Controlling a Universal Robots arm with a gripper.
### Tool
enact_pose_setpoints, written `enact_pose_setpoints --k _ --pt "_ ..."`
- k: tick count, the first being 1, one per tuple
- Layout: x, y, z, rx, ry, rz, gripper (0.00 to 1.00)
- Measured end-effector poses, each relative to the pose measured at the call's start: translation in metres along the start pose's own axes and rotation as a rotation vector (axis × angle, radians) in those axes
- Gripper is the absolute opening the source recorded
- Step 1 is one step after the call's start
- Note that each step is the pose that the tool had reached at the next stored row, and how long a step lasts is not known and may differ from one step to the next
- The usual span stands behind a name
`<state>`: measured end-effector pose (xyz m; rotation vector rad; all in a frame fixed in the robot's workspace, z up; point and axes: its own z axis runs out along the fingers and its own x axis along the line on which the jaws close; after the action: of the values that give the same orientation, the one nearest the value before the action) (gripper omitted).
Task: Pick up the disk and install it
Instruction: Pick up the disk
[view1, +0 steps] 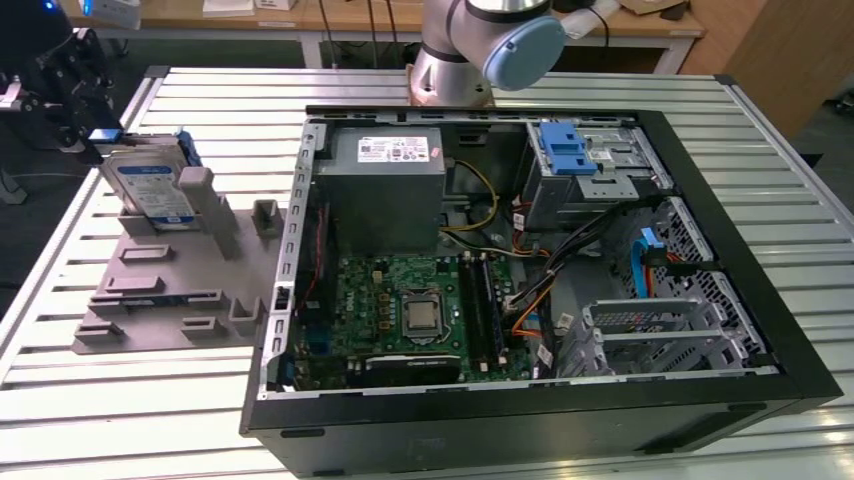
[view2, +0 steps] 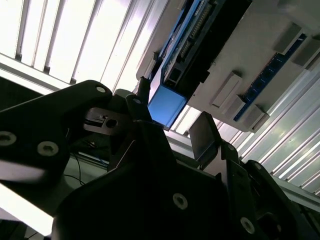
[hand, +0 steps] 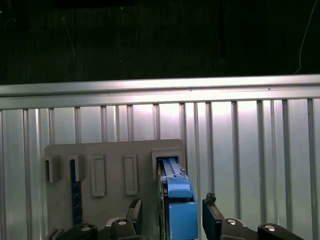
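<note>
Now, the hand: the hand (hand: 172, 220) is open, with its two black fingers (hand: 212, 217) spread apart and nothing clamped between them.
Grip: I can see a gap on one side in the first wrist view. The other finger sits just beside the blue edge, so I judge this is not a squeeze yet.
Disk: the disk (hand: 177, 210) sits right between the fingers, with the hand straddling its near end. The blue carrier frame (view2: 167, 105) is what faces the hand.
Long axis: it runs straight on from the hand, away from the palm and down into the slot. The thin edge lies across the gap, which is the way the fingers need it.
Holder: the grey holder (hand: 112, 175) lies just beyond the fingertips. The disk stands on edge in one slot, and the other slots sit off to one side.
Surface: the ribbed metal surface (hand: 250, 150) is under the holder and stretches on past the hand.
Case: the open computer case (view1: 534, 250) is well apart from the hand, across the surface, with its boards and bays showing.
Arm: the arm (view1: 461, 60) has its base behind the case.
Room: wooden benches (view1: 334, 15) stand farthest off, and there is dark floor past the surface's edge.
</note>
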<state>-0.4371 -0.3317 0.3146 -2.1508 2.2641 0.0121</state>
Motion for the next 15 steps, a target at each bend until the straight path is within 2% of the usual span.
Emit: enact_pose_setpoints --k 9,15 --pt "0.0 -0.0001 0.001 0.0004 0.0002 0.009 0.59" --pt "0.0001 0.0 0.0062 -0.0003 0.0005 0.025 0.59"
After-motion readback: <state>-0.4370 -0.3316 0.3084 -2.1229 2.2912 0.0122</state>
